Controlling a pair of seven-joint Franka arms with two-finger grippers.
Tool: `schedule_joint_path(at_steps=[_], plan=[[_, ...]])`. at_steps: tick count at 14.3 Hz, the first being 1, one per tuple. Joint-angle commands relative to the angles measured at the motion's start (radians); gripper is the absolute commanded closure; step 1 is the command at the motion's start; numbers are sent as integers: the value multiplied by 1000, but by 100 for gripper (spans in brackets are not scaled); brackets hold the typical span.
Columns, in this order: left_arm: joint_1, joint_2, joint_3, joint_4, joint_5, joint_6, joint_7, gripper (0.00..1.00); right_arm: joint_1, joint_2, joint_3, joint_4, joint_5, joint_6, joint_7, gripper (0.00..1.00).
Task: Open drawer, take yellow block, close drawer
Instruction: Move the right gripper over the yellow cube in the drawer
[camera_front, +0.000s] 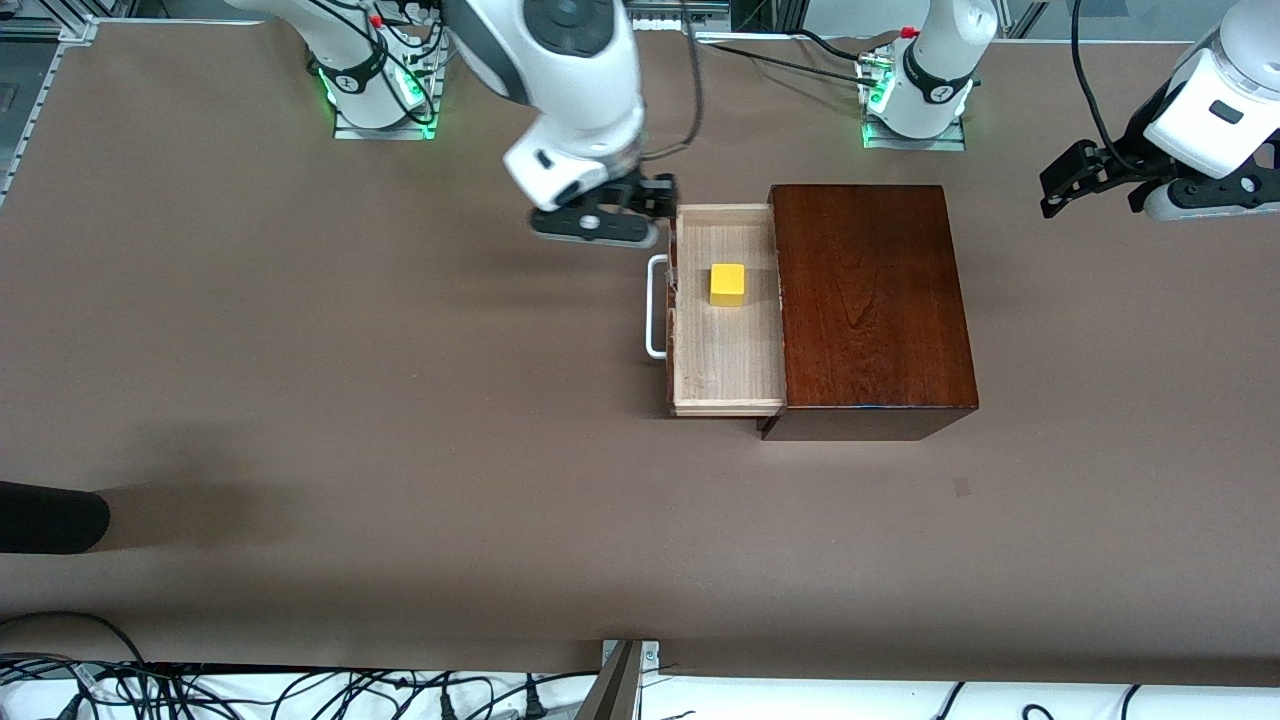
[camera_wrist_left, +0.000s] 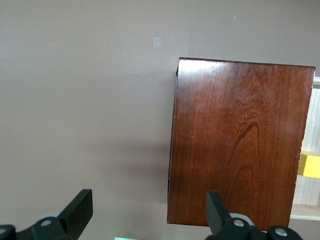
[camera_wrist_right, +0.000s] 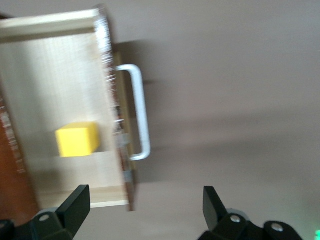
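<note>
The drawer (camera_front: 728, 350) stands pulled out of the dark mahogany box (camera_front: 870, 300) toward the right arm's end of the table, white handle (camera_front: 655, 307) foremost. The yellow block (camera_front: 727, 284) lies in its pale tray, in the half farther from the front camera. My right gripper (camera_front: 655, 198) hangs open and holds nothing, over the drawer's front corner beside the handle. In the right wrist view the gripper (camera_wrist_right: 145, 210) has the block (camera_wrist_right: 76, 139) and handle (camera_wrist_right: 140, 115) ahead. My left gripper (camera_front: 1095, 185) waits open above the table's left-arm end; its own gripper (camera_wrist_left: 149, 210) looks onto the box (camera_wrist_left: 235, 140).
A dark object (camera_front: 50, 517) juts in at the table's edge on the right arm's end, nearer the front camera. Cables (camera_front: 200, 690) run along the table's near edge. Both arm bases (camera_front: 380, 90) (camera_front: 915, 100) stand at the back.
</note>
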Motion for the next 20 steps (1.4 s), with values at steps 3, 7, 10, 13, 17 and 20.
schedule_joint_path(at_steps=[3, 7, 10, 13, 17, 20], plan=[[54, 3, -2, 12, -17, -13, 27, 0, 106, 158, -8, 127, 22, 123, 57, 0], [68, 10, -3, 21, -18, -14, 17, 0, 132, 229, -8, 127, 22, 247, 105, 0], [68, 12, -7, 21, -18, -19, 14, 0, 134, 249, -9, 127, 18, 241, 99, 0], [68, 18, -7, 23, -18, -19, 16, 0, 134, 269, -11, 127, 12, 238, 94, 1], [68, 19, -5, 43, -18, -20, 16, 0, 134, 298, -12, 127, 12, 258, 96, 1], [68, 19, -7, 43, -18, -22, 16, 0, 134, 326, -16, 127, 12, 314, 115, 1]])
